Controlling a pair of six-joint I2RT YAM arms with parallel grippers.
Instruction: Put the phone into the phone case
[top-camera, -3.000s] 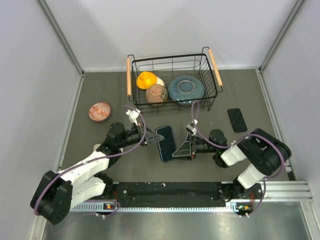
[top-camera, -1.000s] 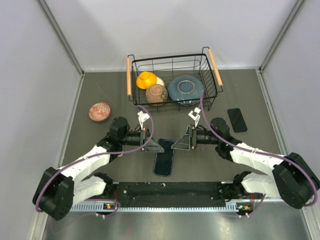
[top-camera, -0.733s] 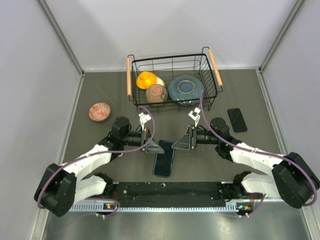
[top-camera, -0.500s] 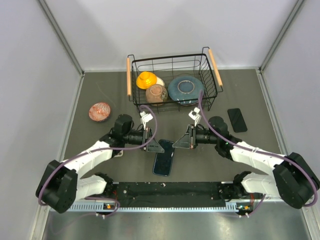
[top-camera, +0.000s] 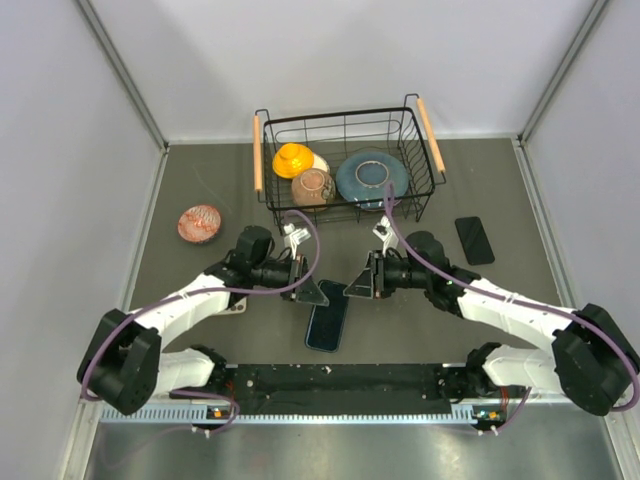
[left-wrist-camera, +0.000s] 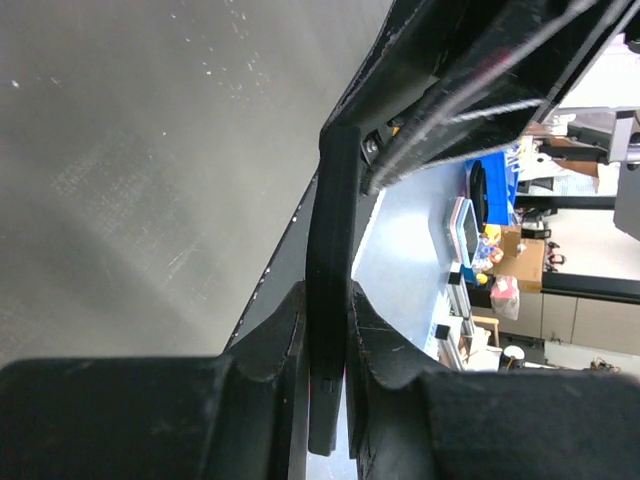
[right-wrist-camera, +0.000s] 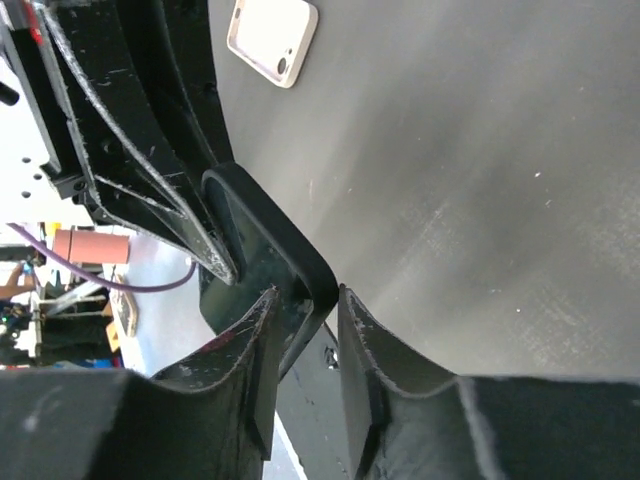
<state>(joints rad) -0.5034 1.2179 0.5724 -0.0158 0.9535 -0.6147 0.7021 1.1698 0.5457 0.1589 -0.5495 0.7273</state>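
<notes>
At the left end effector (left-wrist-camera: 322, 312): the fingers are pressed onto the thin edge of the dark phone case (left-wrist-camera: 335, 210). I see it edge-on only, so its face is hidden from me.
At the right end effector (right-wrist-camera: 303, 297): the fingers are opening around a rounded corner of the same case, and the rest is cut off behind them.
Overhead: both end effectors meet at the case's far end, and the case runs toward the near edge. I cannot tell whether its near end rests on the worktop (top-camera: 500, 180).
Black phone (top-camera: 474, 240): flat on the worktop to the right, well apart from the case. Neither wrist view shows it.
Pale slab (right-wrist-camera: 272, 38): clear only in the right wrist view, with a camera cutout showing. I cannot tell whether it is a phone or a case. Overhead, the left forearm covers nearly all of it.
Wire basket (top-camera: 340, 116): on the far side, holding bowls and a plate. Only the overhead view shows it.
</notes>
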